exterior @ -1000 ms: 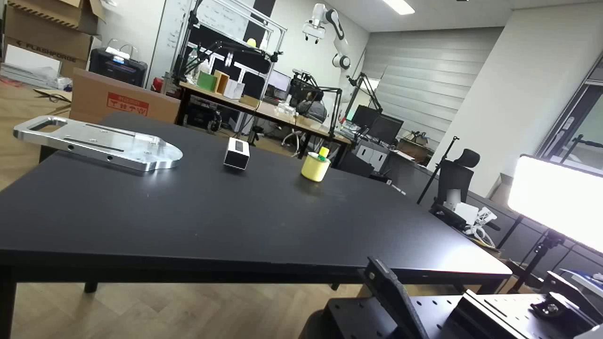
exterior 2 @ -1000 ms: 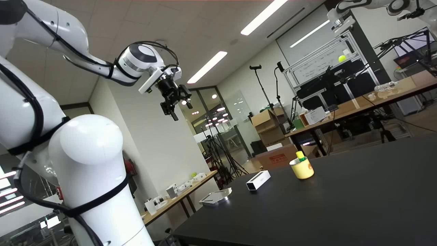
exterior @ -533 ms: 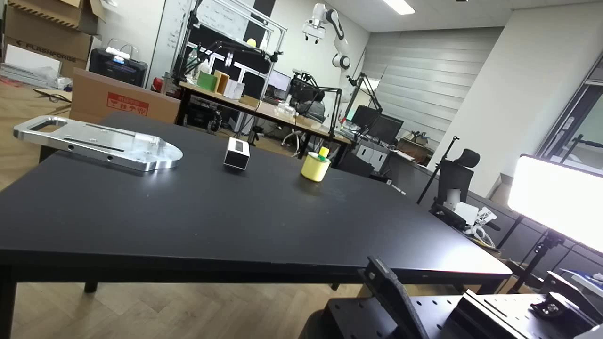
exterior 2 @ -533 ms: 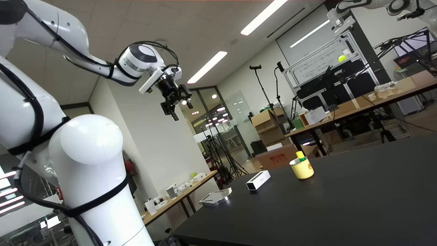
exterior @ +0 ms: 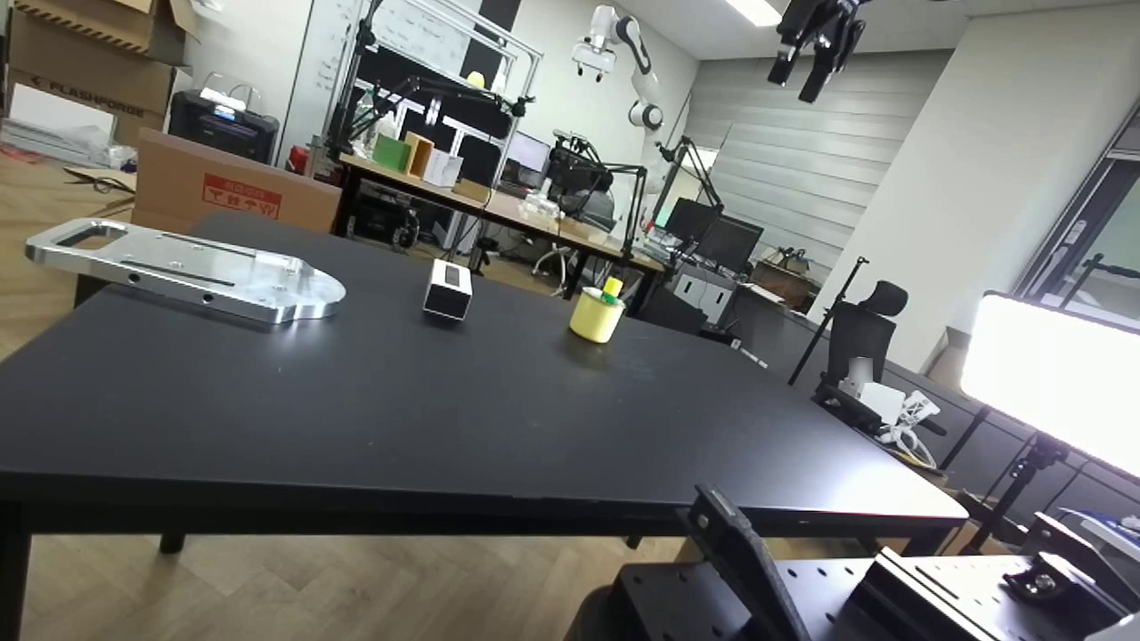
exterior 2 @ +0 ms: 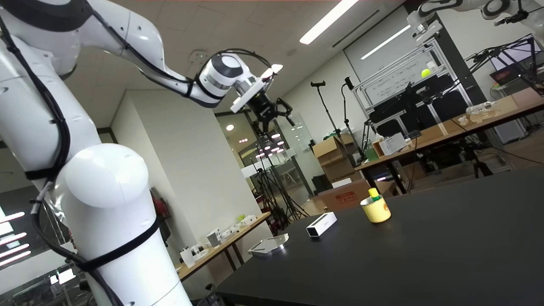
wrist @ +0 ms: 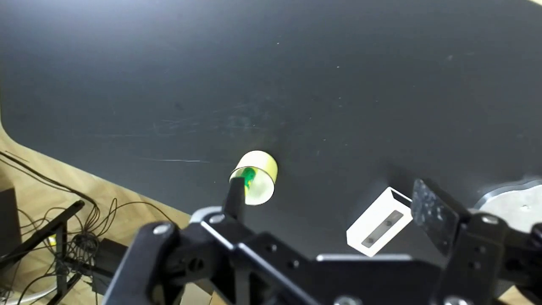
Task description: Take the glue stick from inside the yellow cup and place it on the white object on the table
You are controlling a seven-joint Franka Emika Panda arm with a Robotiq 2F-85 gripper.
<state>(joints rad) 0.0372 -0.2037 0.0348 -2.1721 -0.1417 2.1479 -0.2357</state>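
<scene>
The glue stick (exterior: 611, 290) stands inside the yellow cup (exterior: 592, 320), its bright yellow end poking above the rim with a band of green just below; the cup wall hides the rest in both exterior views. In the wrist view the gripper (wrist: 328, 188) partly covers it, leaving mostly green in sight. The gripper's fingers (wrist: 432, 212), well above the cup, are spread wide and hold nothing. The white object (exterior: 448, 290), dark-faced, sits apart from the cup.
</scene>
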